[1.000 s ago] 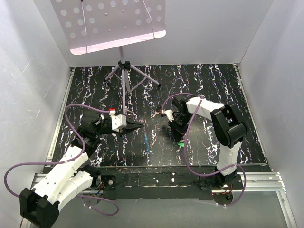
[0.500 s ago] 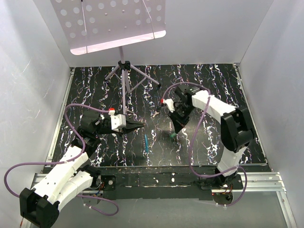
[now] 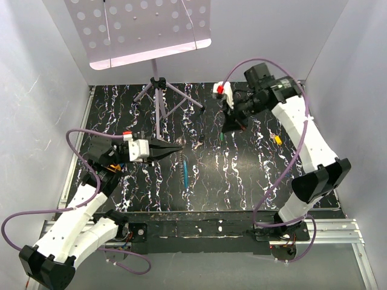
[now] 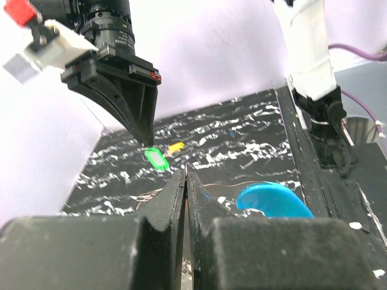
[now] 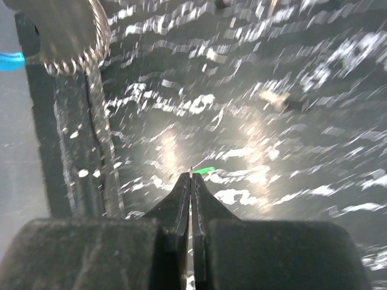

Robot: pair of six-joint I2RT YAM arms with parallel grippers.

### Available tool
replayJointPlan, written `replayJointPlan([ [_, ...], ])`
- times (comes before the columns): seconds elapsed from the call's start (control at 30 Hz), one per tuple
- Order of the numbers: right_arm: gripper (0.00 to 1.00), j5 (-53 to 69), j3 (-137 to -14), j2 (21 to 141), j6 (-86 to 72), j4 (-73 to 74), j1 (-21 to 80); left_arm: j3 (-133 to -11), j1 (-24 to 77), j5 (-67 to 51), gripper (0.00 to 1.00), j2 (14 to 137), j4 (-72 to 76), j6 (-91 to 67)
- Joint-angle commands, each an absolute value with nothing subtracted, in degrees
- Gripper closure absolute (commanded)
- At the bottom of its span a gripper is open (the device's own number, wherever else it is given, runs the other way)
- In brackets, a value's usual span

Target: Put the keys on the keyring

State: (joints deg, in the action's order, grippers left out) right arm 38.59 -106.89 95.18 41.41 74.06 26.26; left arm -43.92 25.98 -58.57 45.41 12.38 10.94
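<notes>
My right gripper is raised over the far middle of the mat and shut on the key, whose bright green head hangs just below the fingertips. The left wrist view shows that green key under the right gripper. In the right wrist view only a green sliver of the key shows beside the closed gripper. My left gripper is shut on the keyring, a thin wire with a light-blue tag trailing from the left gripper.
A purple tripod stand with a perforated white desk rises at the back centre. A small yellow-headed piece lies on the mat at the right, and a small silvery piece near the middle. White walls close in both sides.
My right arm has lifted the green key off the near mat and carried it up and toward the back. The left gripper has risen a little with the keyring.
</notes>
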Motion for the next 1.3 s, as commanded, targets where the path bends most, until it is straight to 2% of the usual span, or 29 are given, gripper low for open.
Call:
replayJointPlan([
  [0.0, 0.99, 47.71, -120.39, 93.17, 48.08, 86.14, 26.02, -49.56, 25.66, -58.62, 1.00, 45.79, 17.04, 9.32],
  [0.1, 0.99, 51.14, -119.98, 87.83, 45.72, 76.07, 26.02, -51.24, 25.66, -58.01, 1.00, 46.23, 18.81, 8.61],
  [0.33, 0.99, 58.43, -97.07, 70.77, 35.27, 43.28, 26.02, -50.11, 25.66, -54.41, 1.00, 45.27, 27.14, 5.38],
  [0.43, 0.99, 66.51, -92.73, 68.56, 37.95, 40.87, 26.45, -48.87, 25.66, -53.70, 1.00, 44.56, 30.32, 4.05],
  [0.63, 0.99, 67.41, -82.81, 63.38, 32.35, 21.64, 29.53, -49.04, 25.66, -57.39, 1.00, 45.17, 34.97, 0.44],
  [1.0, 0.99, 66.97, -76.64, 62.75, 29.89, 9.41, 34.80, -43.24, 25.66, -60.82, 1.00, 48.25, 46.93, -5.09],
  [1.27, 0.99, 62.77, -74.97, 62.93, 27.07, 8.26, 36.12, -43.94, 25.66, -63.28, 1.00, 53.08, 51.50, -6.59],
])
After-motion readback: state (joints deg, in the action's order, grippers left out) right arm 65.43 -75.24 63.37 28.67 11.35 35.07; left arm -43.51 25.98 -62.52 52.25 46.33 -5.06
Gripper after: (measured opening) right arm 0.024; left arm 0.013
